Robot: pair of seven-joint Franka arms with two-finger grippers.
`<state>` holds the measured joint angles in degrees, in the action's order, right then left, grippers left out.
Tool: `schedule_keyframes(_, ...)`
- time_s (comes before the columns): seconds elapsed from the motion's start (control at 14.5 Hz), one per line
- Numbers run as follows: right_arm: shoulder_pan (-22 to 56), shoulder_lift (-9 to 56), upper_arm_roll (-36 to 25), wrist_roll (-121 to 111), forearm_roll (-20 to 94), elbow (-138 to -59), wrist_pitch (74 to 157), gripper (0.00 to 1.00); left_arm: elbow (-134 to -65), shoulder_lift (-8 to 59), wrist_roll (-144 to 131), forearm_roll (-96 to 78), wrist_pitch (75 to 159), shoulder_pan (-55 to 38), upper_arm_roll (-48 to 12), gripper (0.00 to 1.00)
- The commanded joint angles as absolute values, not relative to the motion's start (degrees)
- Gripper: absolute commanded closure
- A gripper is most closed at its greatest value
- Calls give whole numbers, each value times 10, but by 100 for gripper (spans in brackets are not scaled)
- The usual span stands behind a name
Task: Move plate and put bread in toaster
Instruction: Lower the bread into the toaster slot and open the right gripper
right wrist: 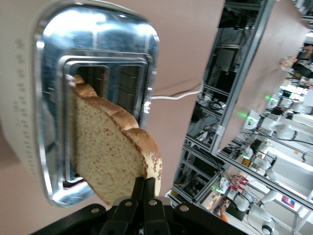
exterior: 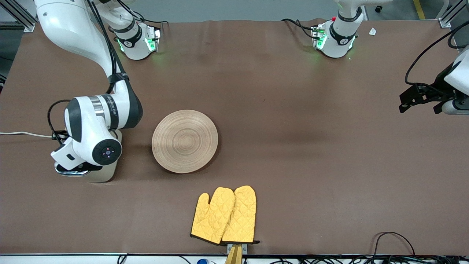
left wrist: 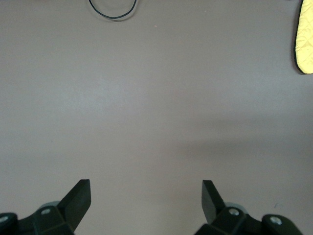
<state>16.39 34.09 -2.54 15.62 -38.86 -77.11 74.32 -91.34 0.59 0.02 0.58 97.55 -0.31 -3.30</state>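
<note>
My right gripper (right wrist: 148, 183) is shut on the crust edge of the bread (right wrist: 107, 142), a brown speckled slice. The slice hangs tilted over the toaster (right wrist: 29, 122), its leading corner at the mouth of a slot in the chrome top. In the front view the right arm's wrist (exterior: 95, 135) covers the bread and most of the toaster (exterior: 104, 175), which stands at the right arm's end of the table. The round wooden plate (exterior: 185, 141) lies flat beside the toaster, toward the table's middle. My left gripper (exterior: 419, 106) (left wrist: 146, 191) waits open over bare table at the left arm's end.
Two yellow oven mitts (exterior: 225, 216) lie nearer the front camera than the plate; one mitt's edge (left wrist: 305, 39) shows in the left wrist view. The toaster's white cord (exterior: 22, 134) runs off the table's end. A black cable loop (exterior: 394, 244) lies near the front edge.
</note>
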Motion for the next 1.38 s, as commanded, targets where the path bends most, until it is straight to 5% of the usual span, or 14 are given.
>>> schedule_keyframes(0.0, 155, 353, -19, 168, -375, -767, 754, 100, -907, 9, 7, 0, 978, -4, -33, 0)
schedule_keyframes(0.21, 145, 366, -19, 168, -367, -769, 794, 96, -907, 9, 7, 0, 978, -4, -33, 0)
schedule_keyframes(0.28, 144, 369, -19, 168, -367, -771, 800, 85, -907, 9, 7, 0, 978, -4, -33, 0)
schedule_keyframes(0.48, 136, 372, -18, 160, -346, -767, 831, 27, -907, 9, 7, 0, 978, -4, -33, 0)
schedule_keyframes(0.62, 128, 365, -18, 154, -311, -761, 831, 5, -907, 9, 7, 0, 978, -4, -33, 0)
schedule_keyframes(1.31, 110, 204, -17, 142, -122, -751, 809, 0, -907, 9, 3, 1, 978, -5, -33, 0)
